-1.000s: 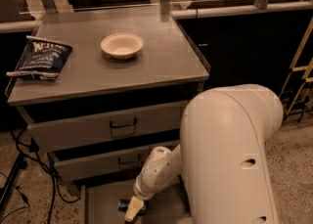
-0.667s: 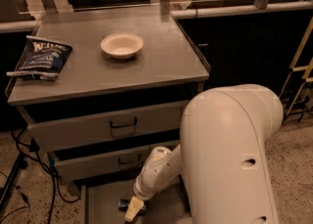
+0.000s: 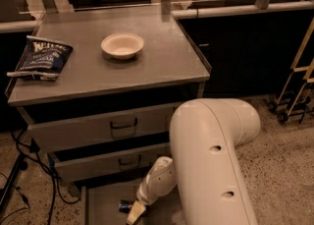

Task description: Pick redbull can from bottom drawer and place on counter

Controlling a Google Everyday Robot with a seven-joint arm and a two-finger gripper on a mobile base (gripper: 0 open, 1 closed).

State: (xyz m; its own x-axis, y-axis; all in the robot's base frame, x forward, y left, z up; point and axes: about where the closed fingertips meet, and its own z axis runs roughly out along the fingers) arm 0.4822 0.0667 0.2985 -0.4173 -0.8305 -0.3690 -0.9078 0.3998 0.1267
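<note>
camera view: looks down on the front of a grey cabinet with three drawers
counter [image 3: 162,67]: flat grey top of the cabinet, with a bowl and a chip bag on it
bowl [image 3: 122,45]: white, upright, near the middle of the counter
chip bag [image 3: 43,58]: dark blue, lying flat at the left edge of the counter, well apart from the bowl
top drawer [image 3: 78,131]: dark handle, front slightly out
middle drawer [image 3: 88,164]: dark handle, just below the top drawer
bottom drawer [image 3: 103,203]: pulled far out, grey bottom showing at the lower edge of the view
can [image 3: 124,206]: small, blue and silver, low in the bottom drawer, touching or just beside the gripper
arm [image 3: 211,160]: thick and white, filling the lower right, narrowing down into the bottom drawer
gripper [image 3: 135,215]: low inside the bottom drawer, tan tip pointing down, next to the can
grip: cannot tell whether it is open or closed on the can
floor [image 3: 284,170]: speckled, with black cables [image 3: 27,167] left of the cabinet
</note>
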